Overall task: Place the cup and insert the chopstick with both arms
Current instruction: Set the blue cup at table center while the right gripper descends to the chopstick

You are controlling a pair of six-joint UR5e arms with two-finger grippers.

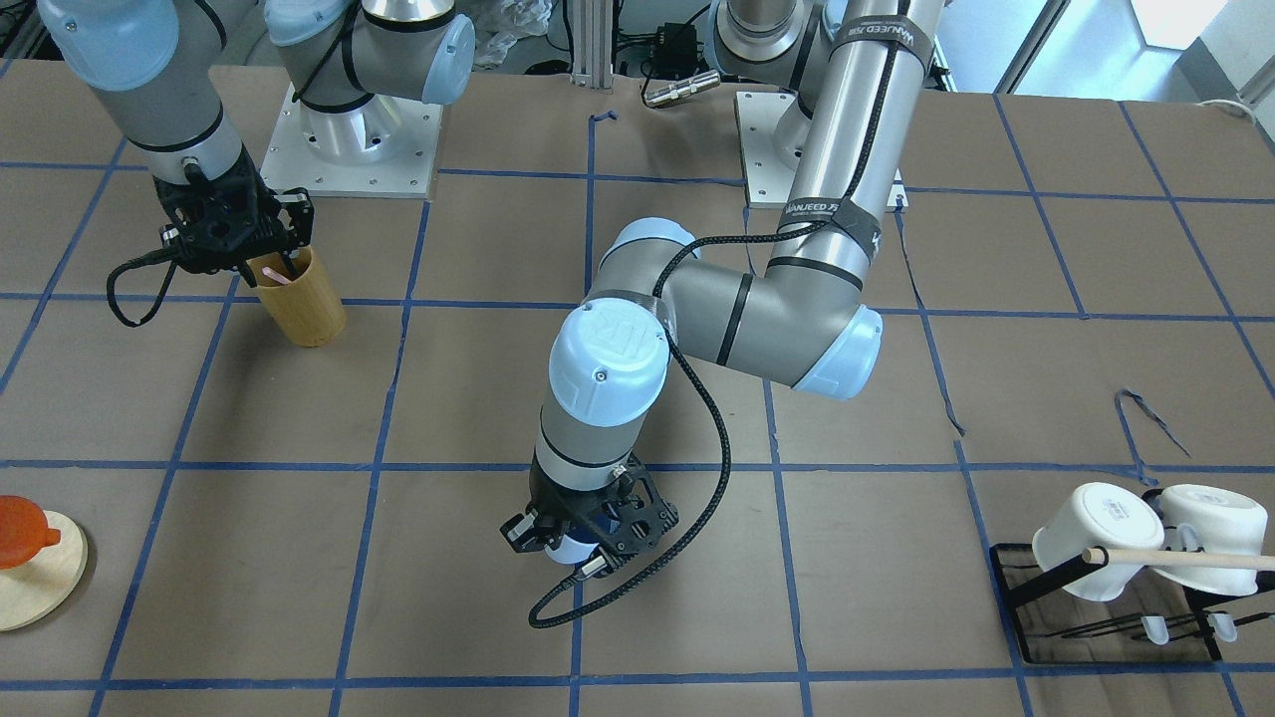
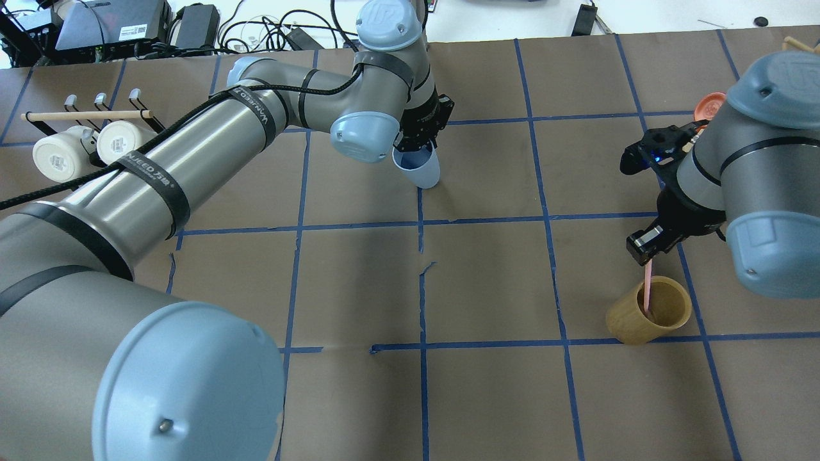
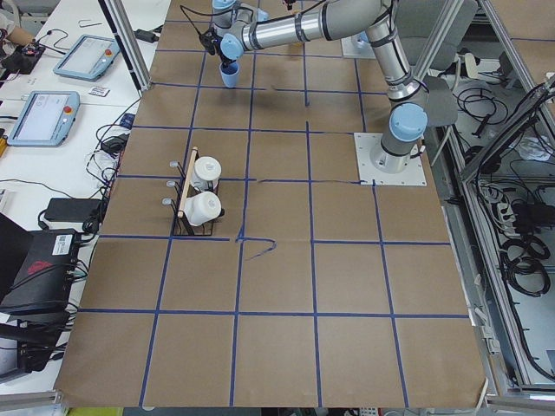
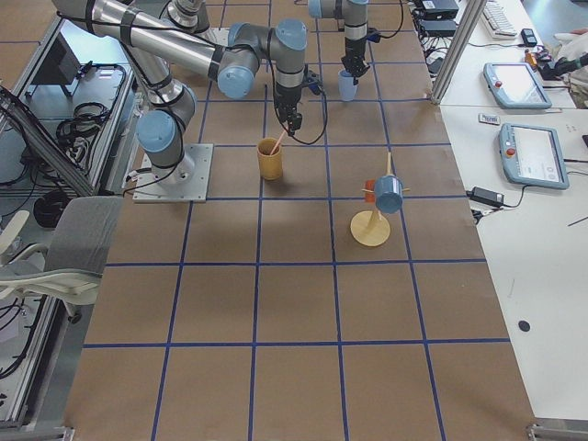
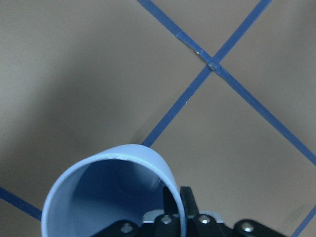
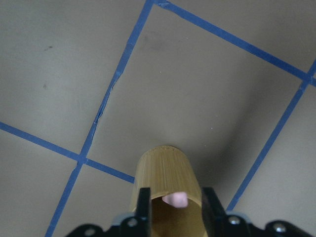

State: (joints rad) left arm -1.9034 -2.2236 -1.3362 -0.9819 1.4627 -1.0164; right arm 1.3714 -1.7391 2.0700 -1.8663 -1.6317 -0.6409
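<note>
My left gripper (image 2: 419, 137) is shut on the rim of the light-blue cup (image 2: 418, 168), one finger inside and one outside. It holds the cup tilted, low over the far middle of the table; the left wrist view shows the cup's open mouth (image 5: 111, 195). My right gripper (image 2: 646, 246) hovers over the tan bamboo cylinder (image 2: 648, 314). A pale-pink chopstick (image 2: 648, 288) stands in that cylinder. In the right wrist view the chopstick's top end (image 6: 176, 199) sits between the two fingers (image 6: 143, 205), with a gap on each side.
A black rack with two white mugs (image 2: 83, 144) and a wooden dowel stands at the robot's far left. A round wooden stand (image 4: 372, 227) with an orange and a blue cup is at its far right. Blue tape lines grid the brown table (image 2: 487, 282).
</note>
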